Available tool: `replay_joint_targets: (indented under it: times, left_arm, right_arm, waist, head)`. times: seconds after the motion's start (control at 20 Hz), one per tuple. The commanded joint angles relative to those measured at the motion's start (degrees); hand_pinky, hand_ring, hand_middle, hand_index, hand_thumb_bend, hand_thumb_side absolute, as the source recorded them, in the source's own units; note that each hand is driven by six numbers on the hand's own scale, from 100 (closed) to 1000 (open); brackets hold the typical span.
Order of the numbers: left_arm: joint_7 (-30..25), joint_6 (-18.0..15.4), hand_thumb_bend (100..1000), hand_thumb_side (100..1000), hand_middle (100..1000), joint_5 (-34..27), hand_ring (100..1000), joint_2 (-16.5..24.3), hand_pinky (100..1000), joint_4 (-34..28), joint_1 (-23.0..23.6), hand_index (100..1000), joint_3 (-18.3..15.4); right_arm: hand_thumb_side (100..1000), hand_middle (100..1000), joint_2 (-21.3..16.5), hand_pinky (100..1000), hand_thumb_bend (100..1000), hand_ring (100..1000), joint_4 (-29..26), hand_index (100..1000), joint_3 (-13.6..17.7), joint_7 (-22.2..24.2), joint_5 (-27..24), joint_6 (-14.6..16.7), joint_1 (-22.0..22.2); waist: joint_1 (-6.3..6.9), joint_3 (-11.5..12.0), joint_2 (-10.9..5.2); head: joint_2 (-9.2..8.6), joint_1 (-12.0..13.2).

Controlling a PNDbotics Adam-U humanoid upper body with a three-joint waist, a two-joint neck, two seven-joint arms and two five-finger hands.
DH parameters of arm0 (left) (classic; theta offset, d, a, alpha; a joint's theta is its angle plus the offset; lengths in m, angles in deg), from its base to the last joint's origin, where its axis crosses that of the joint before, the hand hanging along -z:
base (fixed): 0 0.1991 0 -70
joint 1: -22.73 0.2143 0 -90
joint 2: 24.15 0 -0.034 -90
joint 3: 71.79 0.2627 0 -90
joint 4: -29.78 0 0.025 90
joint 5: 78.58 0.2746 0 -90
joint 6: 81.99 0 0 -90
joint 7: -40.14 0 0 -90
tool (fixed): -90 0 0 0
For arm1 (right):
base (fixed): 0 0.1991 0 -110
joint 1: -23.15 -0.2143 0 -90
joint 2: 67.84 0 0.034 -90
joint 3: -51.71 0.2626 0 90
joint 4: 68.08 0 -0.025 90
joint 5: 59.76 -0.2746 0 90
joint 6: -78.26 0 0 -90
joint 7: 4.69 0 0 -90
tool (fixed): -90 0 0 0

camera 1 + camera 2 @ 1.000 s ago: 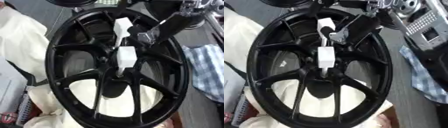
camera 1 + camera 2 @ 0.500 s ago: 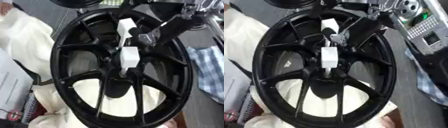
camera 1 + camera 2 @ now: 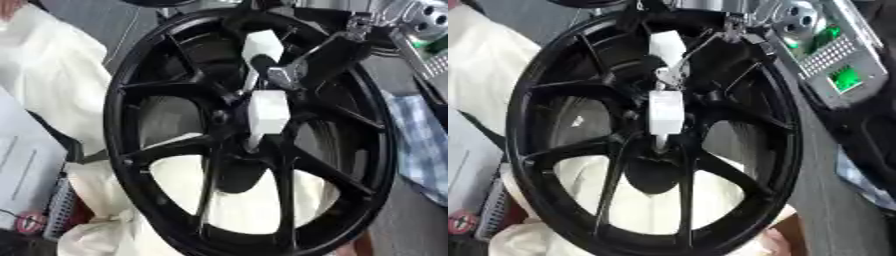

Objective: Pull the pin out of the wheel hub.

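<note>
Right hand (image 3: 289,70), black with silver joints, comes in from the upper right across the large black multi-spoke alloy wheel hub (image 3: 166,150), fingers with dark tips; one white block-shaped peg head sits above, the other (image 3: 267,114) right over the hub centre. Can't tell whether it's clenched on anything. Which peg is the pin can't be made out; a thin pale stub (image 3: 661,144) pokes out just below the lower white head at the hub centre. Wheel fills most of the view, standing tilted, rim running close to the top and bottom edges. Cream cloth (image 3: 52,85) lies behind and left of it and shows through the lower spoke gaps. The right hand's own silver perforated metal body with green parts (image 3: 833,65) sits just off the rim's upper right; blue checked cloth (image 3: 429,145) at the right edge. Open room is mainly between the spokes and along the grey surface right of the rim. Left hand not seen.
</note>
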Motion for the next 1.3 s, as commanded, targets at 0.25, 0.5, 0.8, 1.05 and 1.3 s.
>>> replay_joint_targets:
  times: [0.25,0.5,0.8,1.05,1.3]
  left_arm:
    - [0.0,0.4,118,786,634,0.8,673,0.2,686,-1.2,-0.4,828,0.4]
    - [-0.1,0.6,119,790,633,1.2,673,-0.1,686,-1.2,-0.2,828,0.6]
    - [-0.3,0.8,118,792,630,1.3,672,-0.3,686,-1.2,-0.1,828,0.7]
    - [-0.3,0.9,117,794,626,1.5,671,-0.5,685,-1.2,-0.1,827,0.8]
    - [-0.3,0.9,118,794,624,1.6,671,-0.6,686,-1.2,-0.1,826,0.8]
  right_arm:
    - [235,823,-0.4,970,100,926,1.1,892,1.4,-0.4,4.1,-0.1,-1.3]
    - [250,835,-0.4,995,100,943,1.2,930,2.0,1.8,3.4,-0.2,-1.6]
    - [275,829,-0.7,1000,100,952,0.9,933,2.7,3.8,4.5,0.3,-1.8]
    - [316,825,-0.8,1000,100,947,1.5,924,2.6,4.0,6.5,2.3,-1.8]
    - [336,834,-0.8,1000,100,953,2.3,936,2.3,5.0,7.3,3.5,-1.6]
  waist:
    - [0.04,0.2,0.22]
    - [0.15,0.1,0.65]
    - [0.44,-0.1,0.9]
    - [0.52,-0.1,1.16]
    - [0.49,-0.3,1.4]
  head:
    - [-1.74,-0.7]
    - [-2.48,-0.7]
    - [-3.34,-1.1]
    - [-3.56,-0.9]
    - [-3.91,-0.7]
